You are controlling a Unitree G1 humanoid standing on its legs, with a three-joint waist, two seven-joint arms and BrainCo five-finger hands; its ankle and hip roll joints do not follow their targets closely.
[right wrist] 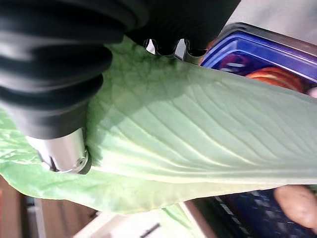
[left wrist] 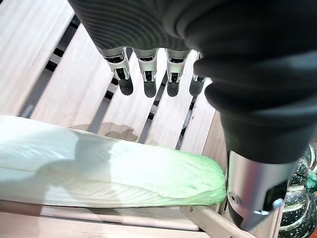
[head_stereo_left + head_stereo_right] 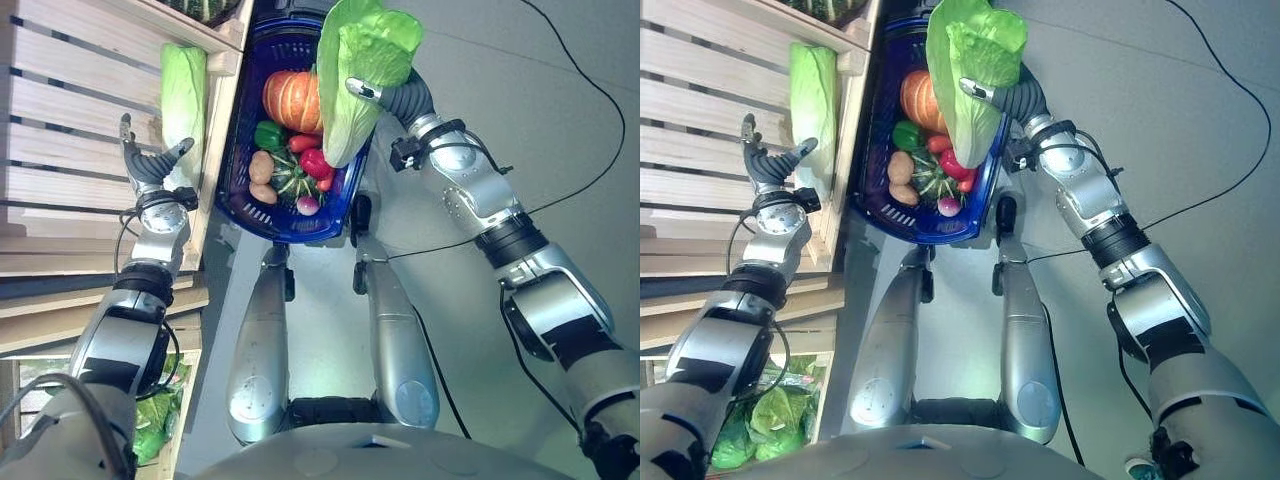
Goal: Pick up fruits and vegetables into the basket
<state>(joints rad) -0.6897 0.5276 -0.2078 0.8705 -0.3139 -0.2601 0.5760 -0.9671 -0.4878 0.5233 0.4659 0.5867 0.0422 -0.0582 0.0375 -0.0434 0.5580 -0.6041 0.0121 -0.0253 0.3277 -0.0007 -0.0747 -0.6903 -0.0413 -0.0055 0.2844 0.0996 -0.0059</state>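
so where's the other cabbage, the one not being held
In the left eye view the second napa cabbage lies on the wooden slatted shelf on the robot's left, just beyond the open left hand and beside the blue basket.

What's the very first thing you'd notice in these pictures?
The big green cabbage that the right hand grips above the blue basket. The basket already holds a pumpkin, a potato and peppers. The open left hand reaches toward a second cabbage on the wooden shelf.
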